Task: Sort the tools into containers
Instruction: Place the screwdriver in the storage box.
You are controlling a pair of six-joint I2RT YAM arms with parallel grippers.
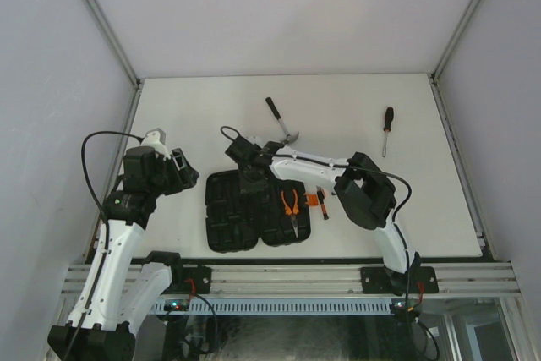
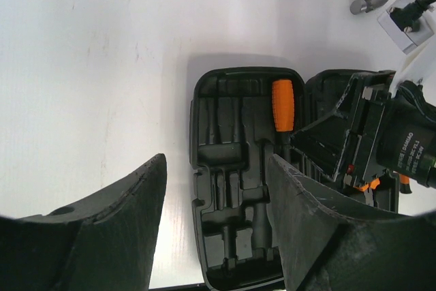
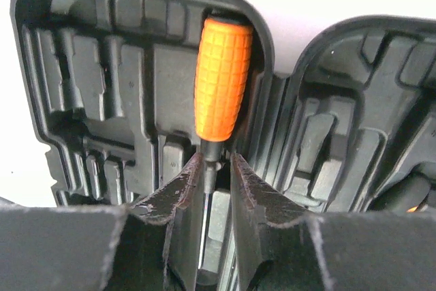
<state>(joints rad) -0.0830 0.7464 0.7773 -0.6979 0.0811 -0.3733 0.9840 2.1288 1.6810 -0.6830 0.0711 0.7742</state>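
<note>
white tabletop under bare walls, with the tool case [image 1: 224, 226] lying open near your arms. your right gripper [image 3: 214, 163] straddles the shaft of the orange-handled screwdriver [image 3: 223, 80], which lies in a moulded slot by the hinge. the jaws stand narrow, and you cannot tell whether they pinch it. your left gripper [image 2: 216, 161] hangs wide apart and empty beside the case, likely to leave room. hammer [image 1: 281, 122] and long screwdriver [image 1: 386, 128] lie farther back.
</note>
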